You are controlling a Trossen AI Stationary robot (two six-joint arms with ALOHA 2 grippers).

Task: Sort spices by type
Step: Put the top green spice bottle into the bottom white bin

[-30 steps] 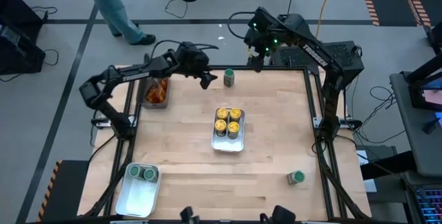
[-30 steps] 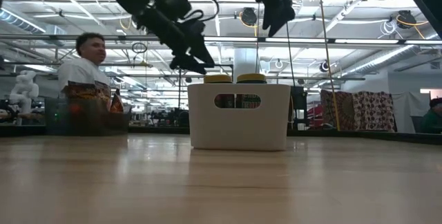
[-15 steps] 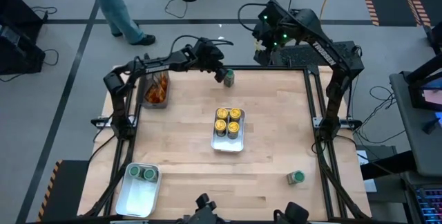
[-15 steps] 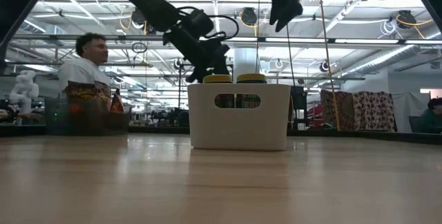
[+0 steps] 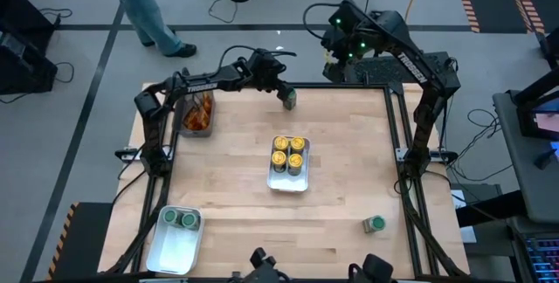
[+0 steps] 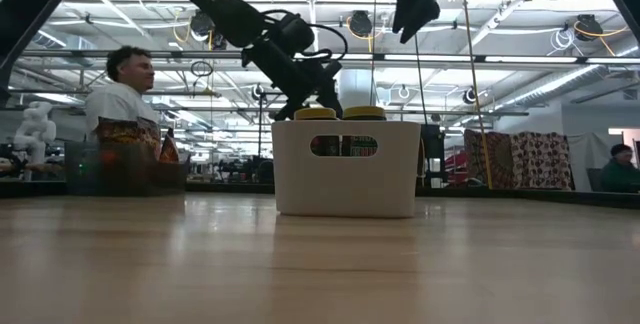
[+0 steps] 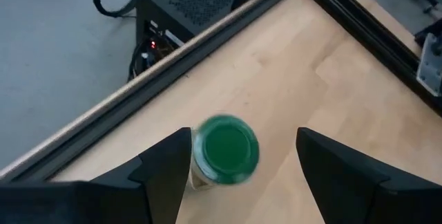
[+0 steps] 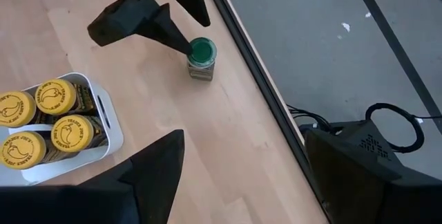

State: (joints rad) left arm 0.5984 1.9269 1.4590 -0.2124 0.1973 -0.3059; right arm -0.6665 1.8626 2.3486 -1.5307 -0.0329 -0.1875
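Left gripper (image 7: 238, 165): fingers apart, still above the green-lidded jar (image 7: 223, 151) at the far edge of the table (image 5: 349, 161), roughly mid-way along that edge. Not yet clamped; one finger (image 7: 169, 165) nearly over the lid's edge, the other well clear. Seen from above, positioned over the same jar (image 5: 288, 100).

Right gripper (image 8: 238, 169): fingers apart, empty, raised above the far edge near the far right corner, on standby.

Further out:
- White tray (image 5: 302, 178) at table centre, holding four yellow-lidded jars (image 5: 288, 153).
- Second white tray (image 5: 166, 252) at the near left corner, holding two green-lidded jars (image 5: 180, 219).
- One more green-lidded jar (image 5: 376, 224) loose near the near right corner.
- Dark bin (image 5: 184, 121) at the far left corner, holding orange-brown packets (image 5: 200, 111).
- A person (image 6: 122, 89) in the room beyond the table.

Hazards, as judged from this position:
- Off-centre closure: near finger likely to contact first and push the jar sideways, tipping it or rolling it.
- Jar close to the far edge; a nudge outward could drop it off the table.
- Grip too high, on the lid only: possible slip during the long carry to the near left tray.
- Path across the table passing over the centre tray: low carry height could strike the yellow lids.
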